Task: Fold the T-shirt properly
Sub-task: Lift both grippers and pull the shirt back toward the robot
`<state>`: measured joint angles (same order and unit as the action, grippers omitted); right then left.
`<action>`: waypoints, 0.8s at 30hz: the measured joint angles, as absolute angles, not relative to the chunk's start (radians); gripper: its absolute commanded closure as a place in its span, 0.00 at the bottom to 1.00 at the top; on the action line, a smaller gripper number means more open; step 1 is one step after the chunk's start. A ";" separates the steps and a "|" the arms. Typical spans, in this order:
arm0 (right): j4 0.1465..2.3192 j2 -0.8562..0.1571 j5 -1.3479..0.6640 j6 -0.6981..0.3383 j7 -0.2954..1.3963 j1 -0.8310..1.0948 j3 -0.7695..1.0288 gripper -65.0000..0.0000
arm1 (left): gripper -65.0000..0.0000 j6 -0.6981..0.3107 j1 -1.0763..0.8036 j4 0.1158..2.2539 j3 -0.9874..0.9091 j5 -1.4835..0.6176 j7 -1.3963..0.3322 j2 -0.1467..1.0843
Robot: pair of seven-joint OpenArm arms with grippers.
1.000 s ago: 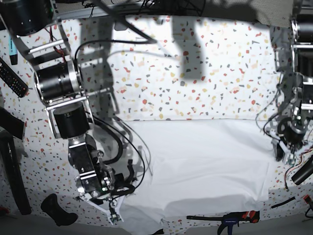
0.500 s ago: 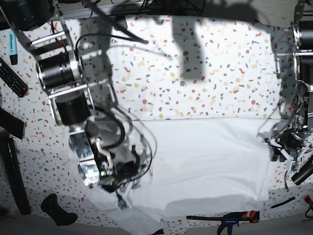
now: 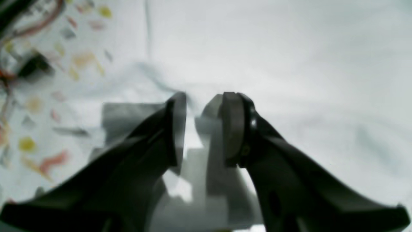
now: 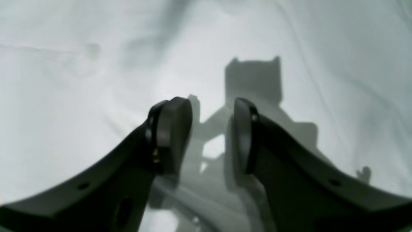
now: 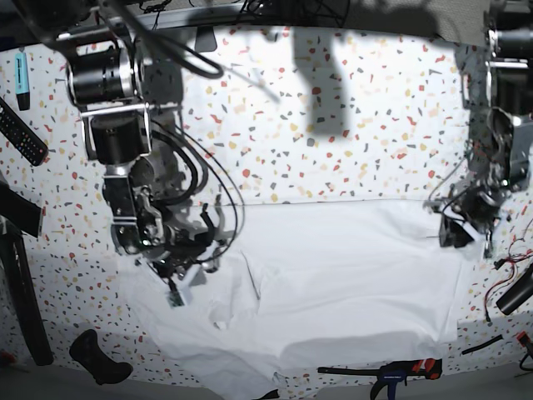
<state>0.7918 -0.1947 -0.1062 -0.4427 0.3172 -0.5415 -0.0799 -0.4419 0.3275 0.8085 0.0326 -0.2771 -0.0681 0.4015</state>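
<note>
The white T-shirt point(image 5: 350, 275) lies spread over the near half of the table, with a small raised fold point(image 5: 225, 317) near its left part. My right gripper point(image 5: 176, 293) hovers over the shirt's left edge. In the right wrist view the right gripper point(image 4: 209, 106) is open over bare cloth point(image 4: 80, 96), with nothing between its fingers. My left gripper point(image 5: 460, 236) sits at the shirt's right edge. In the left wrist view the left gripper point(image 3: 204, 100) shows a narrow empty gap, just above the cloth's border point(image 3: 289, 64).
The terrazzo table point(image 5: 333, 125) runs on behind the shirt. A remote point(image 5: 21, 133) and a blue marker point(image 5: 20, 79) lie at the far left, and a black object point(image 5: 100, 358) at the front left. A clamp point(image 5: 391, 371) lies on the front edge. Cables point(image 5: 508, 283) hang at the right.
My right gripper has moved back from the shirt's front left corner to its left edge, and the cloth there now lies spread further left. My left gripper has opened and shifted back and inward.
</note>
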 measured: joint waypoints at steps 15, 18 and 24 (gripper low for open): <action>0.813 -0.211 -0.101 -0.442 0.247 -0.418 -0.131 0.60 | 0.71 -0.436 0.300 0.818 0.033 -0.218 -0.131 0.384; 0.840 -0.211 -0.104 -0.442 0.268 -0.387 -0.130 0.60 | 0.71 -0.437 0.299 0.818 0.033 -0.233 -0.133 0.385; 0.955 -0.213 -0.106 -0.439 0.273 -0.281 -0.126 0.60 | 0.71 -0.437 0.235 0.863 0.029 -0.254 -0.110 0.389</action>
<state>0.9554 -0.2134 -0.1059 -0.4393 0.2729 -0.2806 -0.1265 -0.4374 0.2352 0.8627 0.0288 -0.2543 -0.1097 0.3889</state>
